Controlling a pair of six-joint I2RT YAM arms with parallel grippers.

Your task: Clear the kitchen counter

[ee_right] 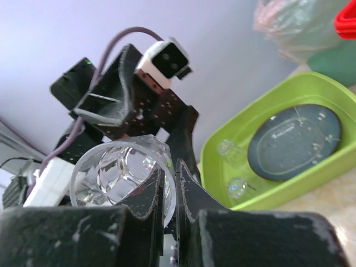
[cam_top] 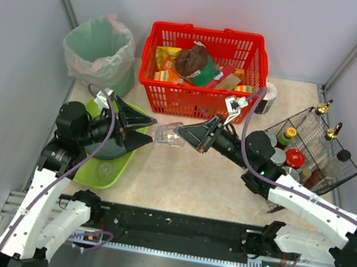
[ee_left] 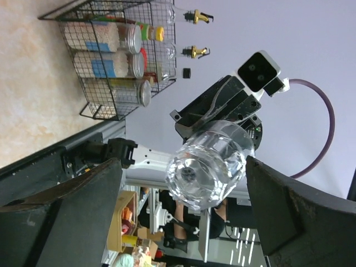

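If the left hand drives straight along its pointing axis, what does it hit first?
The clear glass gripped by the right hand, base first. It lies dead ahead of the open left hand, framed between its fingers; the remaining gap is hard to judge.

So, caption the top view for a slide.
Right gripper holds a clear glass toward the open left gripper above the kitchen counter.

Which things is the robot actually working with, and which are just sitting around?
In the job: clear glass, gripped by the right fingers; open left fingers facing it; kitchen counter; probably the green tray.
Just lying about: red basket, wire rack of jars, lined bin.
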